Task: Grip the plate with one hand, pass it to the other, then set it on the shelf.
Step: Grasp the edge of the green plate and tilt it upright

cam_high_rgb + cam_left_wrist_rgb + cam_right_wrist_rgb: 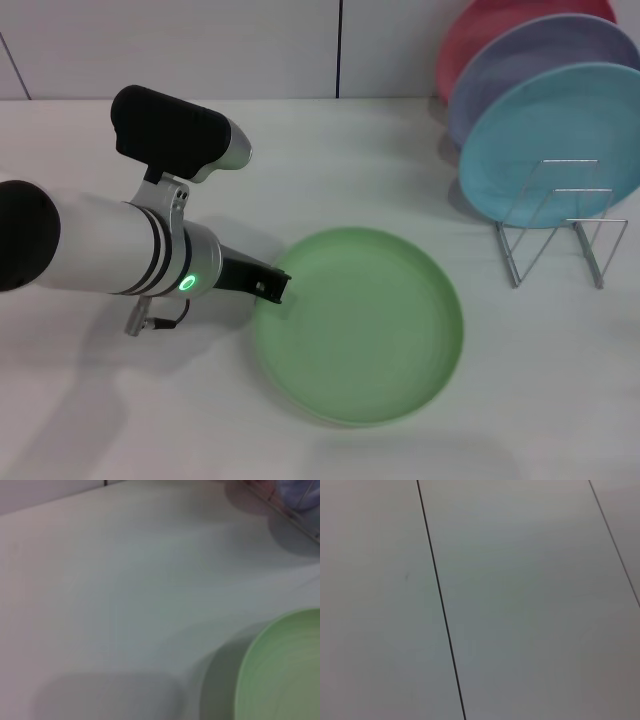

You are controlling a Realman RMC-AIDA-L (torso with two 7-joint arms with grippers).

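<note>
The light-green plate [360,325] lies flat on the white table, in front of centre. My left gripper [272,286], black on a thick white arm with a green light, reaches in low from the left and its tip meets the plate's left rim. The left wrist view shows only part of the plate's rim [280,675] with its shadow on the table. The shelf [560,232], a thin silver wire rack, stands at the right, beyond the plate. My right gripper is out of view, and its wrist camera sees only pale wall panels.
At the back right, a teal-blue plate [555,140], a lavender plate [530,70] and a pink plate [480,40] stand leaning one behind another at the rack. A wall runs behind the table. Bare table [120,400] lies front left.
</note>
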